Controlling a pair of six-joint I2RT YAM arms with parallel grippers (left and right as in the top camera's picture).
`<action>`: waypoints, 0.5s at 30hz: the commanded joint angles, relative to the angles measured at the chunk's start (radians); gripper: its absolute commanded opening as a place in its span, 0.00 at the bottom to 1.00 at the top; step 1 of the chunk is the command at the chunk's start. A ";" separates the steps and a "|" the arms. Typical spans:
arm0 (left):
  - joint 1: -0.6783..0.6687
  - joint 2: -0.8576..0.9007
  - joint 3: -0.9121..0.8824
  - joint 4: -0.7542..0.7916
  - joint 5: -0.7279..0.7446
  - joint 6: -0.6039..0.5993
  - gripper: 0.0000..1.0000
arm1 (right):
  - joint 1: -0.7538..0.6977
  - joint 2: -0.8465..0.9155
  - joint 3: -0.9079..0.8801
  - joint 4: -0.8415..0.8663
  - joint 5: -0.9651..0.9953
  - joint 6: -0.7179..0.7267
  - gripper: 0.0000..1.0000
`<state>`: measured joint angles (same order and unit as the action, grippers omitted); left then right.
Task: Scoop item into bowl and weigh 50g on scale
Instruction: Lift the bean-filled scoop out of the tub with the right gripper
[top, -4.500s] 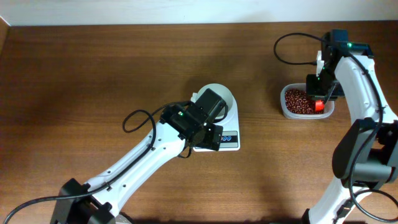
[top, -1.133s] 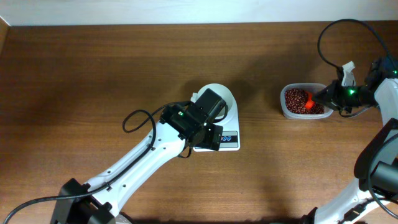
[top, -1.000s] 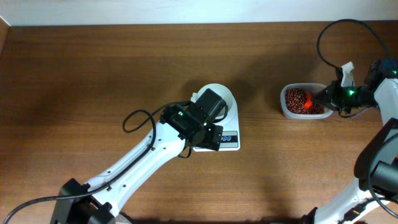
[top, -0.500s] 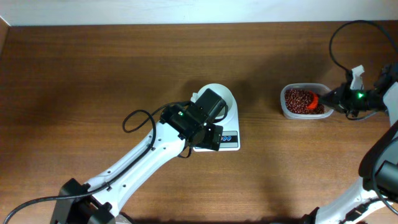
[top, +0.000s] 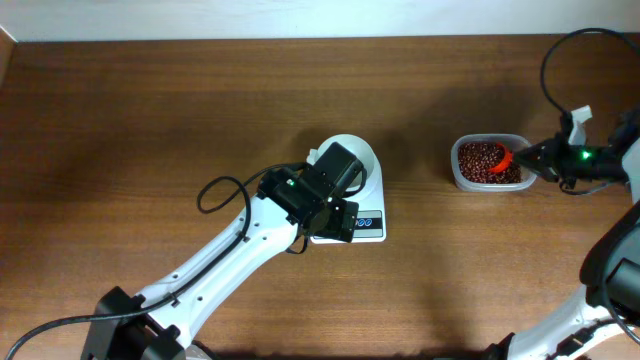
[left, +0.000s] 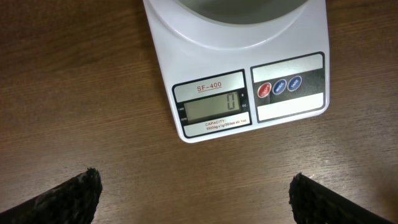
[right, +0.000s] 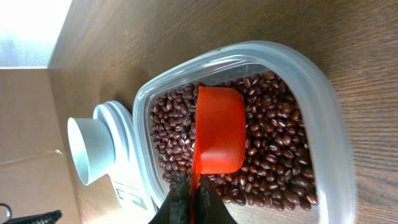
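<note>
Table: a brown wood table (top: 150, 120) is filling your overhead view, with a pale wall (top: 300, 18) running along its back edge.
Scale: the scale (top: 372, 222) is sitting mid-table with its long axis running front-back and its display (left: 211, 109) end pointing to the front. It is reading 0.
Bowl: the bowl (top: 366, 152) is resting on the scale's platform, partly hidden under your left arm.
Beans: the beans (right: 273, 143) are lying in the clear tub (top: 455, 172), well to the right of the scale.
Scoop: the red scoop (right: 217, 137) is lying on the beans. Its long axis is running left-right in the overhead view, cup end pointing left toward the scale and handle pointing right. You cannot tell if the cup is facing up or down.
Right claw: your right gripper (right: 191, 198) is pinching the scoop's handle at the tub's right rim.
Left claw: your left gripper (left: 196, 190) is hanging over the wood in front of the scale, fingers (left: 68, 196) spread wide and holding nothing.
Room: bare wood is lying between scale and tub, and a wide stretch is opening to the left. The tub is sitting near the view's right edge.
</note>
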<state>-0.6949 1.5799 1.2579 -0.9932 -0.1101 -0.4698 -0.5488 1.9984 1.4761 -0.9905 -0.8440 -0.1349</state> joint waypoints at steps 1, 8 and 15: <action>-0.003 -0.004 -0.010 0.001 -0.015 -0.015 0.99 | -0.044 0.007 -0.008 -0.007 -0.080 -0.016 0.04; -0.003 -0.004 -0.010 0.001 -0.015 -0.015 0.99 | -0.084 0.007 -0.008 -0.026 -0.122 -0.035 0.04; -0.003 -0.004 -0.010 0.002 -0.015 -0.015 0.99 | -0.115 0.007 -0.008 -0.060 -0.176 -0.076 0.04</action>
<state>-0.6949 1.5803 1.2579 -0.9932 -0.1101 -0.4698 -0.6586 1.9984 1.4750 -1.0363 -0.9604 -0.1707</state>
